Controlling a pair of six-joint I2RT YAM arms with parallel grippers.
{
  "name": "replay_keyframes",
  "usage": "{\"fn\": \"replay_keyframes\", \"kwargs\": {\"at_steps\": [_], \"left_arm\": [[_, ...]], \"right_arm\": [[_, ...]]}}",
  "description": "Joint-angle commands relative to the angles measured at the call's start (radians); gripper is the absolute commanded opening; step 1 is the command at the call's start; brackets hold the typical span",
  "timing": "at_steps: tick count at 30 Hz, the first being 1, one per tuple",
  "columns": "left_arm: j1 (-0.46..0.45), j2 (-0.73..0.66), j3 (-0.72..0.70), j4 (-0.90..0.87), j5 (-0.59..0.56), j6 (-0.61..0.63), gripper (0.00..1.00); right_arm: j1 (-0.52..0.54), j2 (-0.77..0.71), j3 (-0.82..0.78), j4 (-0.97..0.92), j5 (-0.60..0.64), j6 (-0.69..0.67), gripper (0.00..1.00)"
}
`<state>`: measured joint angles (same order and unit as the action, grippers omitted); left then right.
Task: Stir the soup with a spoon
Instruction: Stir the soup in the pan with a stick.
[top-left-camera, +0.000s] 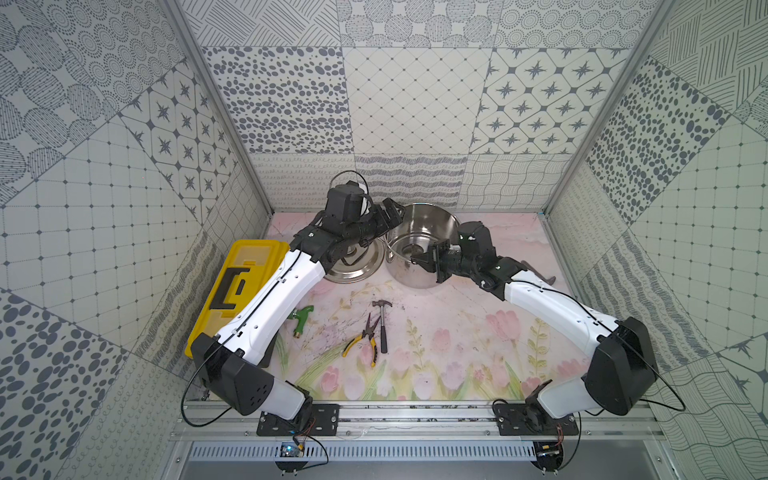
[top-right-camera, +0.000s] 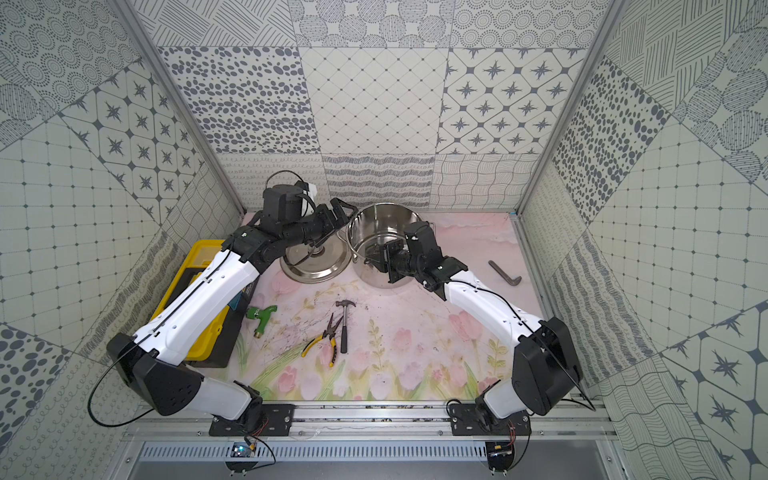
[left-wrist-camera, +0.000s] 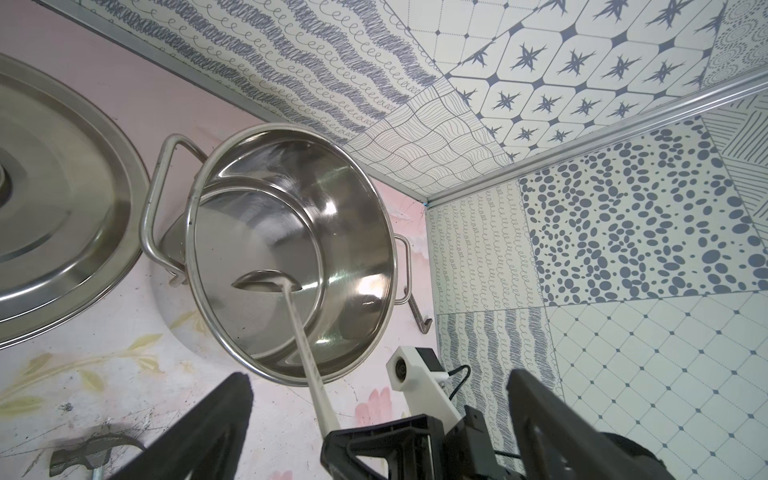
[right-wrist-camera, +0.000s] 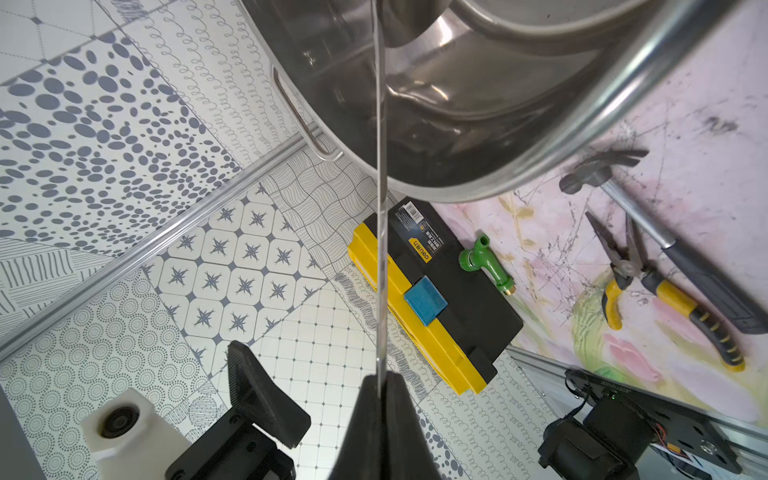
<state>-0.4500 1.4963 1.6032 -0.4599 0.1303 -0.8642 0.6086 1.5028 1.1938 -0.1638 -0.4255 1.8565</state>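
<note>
The shiny steel pot (top-left-camera: 422, 245) (top-right-camera: 384, 245) stands upright at the back of the table; no soup shows, only bare metal inside (left-wrist-camera: 266, 232). The spoon, a thin steel ladle, has its small bowl (left-wrist-camera: 266, 284) low inside the pot and its handle (right-wrist-camera: 379, 208) slants out over the near rim. My right gripper (right-wrist-camera: 379, 380) (top-left-camera: 419, 259) is shut on the handle's end, just outside the pot's front right. My left gripper (left-wrist-camera: 378, 376) (top-left-camera: 392, 214) hovers open and empty by the pot's left rim.
The steel lid (top-left-camera: 353, 266) lies knob-up just left of the pot, under the left arm. A yellow toolbox (top-left-camera: 237, 291) sits at the left wall. A green hose nozzle (top-left-camera: 301, 318), hammer (top-left-camera: 382, 324) and pliers (top-left-camera: 365, 340) lie mid-table. A bent metal key (top-right-camera: 505, 274) lies at the right.
</note>
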Motion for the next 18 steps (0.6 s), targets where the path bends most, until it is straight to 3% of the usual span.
{"fn": "replay_keyframes", "kwargs": {"at_steps": [1, 11, 18], "left_arm": [[0.001, -0.016, -0.014, 0.045, 0.005, -0.004, 1.00], [0.001, -0.038, -0.037, 0.047, 0.002, -0.015, 0.99], [0.000, -0.041, -0.036, 0.052, 0.004, -0.013, 1.00]], "right_arm": [[0.006, 0.057, 0.071, 0.086, 0.024, 0.029, 0.00], [-0.038, 0.271, 0.288, 0.106, 0.010, 0.016, 0.00], [-0.134, 0.256, 0.249, 0.084, -0.021, -0.031, 0.00]]}}
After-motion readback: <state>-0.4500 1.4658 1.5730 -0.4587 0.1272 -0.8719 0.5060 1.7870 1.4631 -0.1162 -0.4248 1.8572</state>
